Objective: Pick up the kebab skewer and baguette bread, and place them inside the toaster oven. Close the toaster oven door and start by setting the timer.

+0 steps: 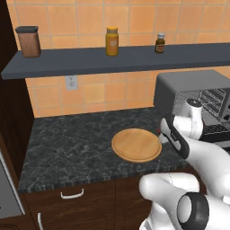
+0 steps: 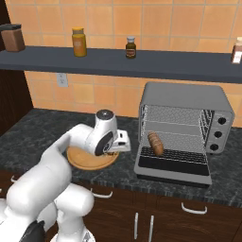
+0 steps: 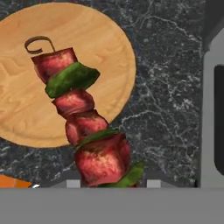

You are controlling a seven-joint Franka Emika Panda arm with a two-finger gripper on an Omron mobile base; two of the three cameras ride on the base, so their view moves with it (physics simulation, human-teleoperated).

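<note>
The hand (image 3: 111, 183) was pinched on the lower end of the kebab skewer (image 3: 83, 124), holding it above the round wooden board (image 3: 109, 52) on the dark surface (image 1: 67, 143). The skewer looked light and stiff, its meat chunks soft and possibly greasy; the grip belonged near the end. The baguette (image 2: 155, 143) lay inside the toaster oven (image 2: 184, 101), its door (image 2: 172, 171) down. No legible writing was seen.

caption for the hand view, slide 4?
Hand view: kebab skewer held in the jaws above the round wooden board on the dark stone counter.
</note>
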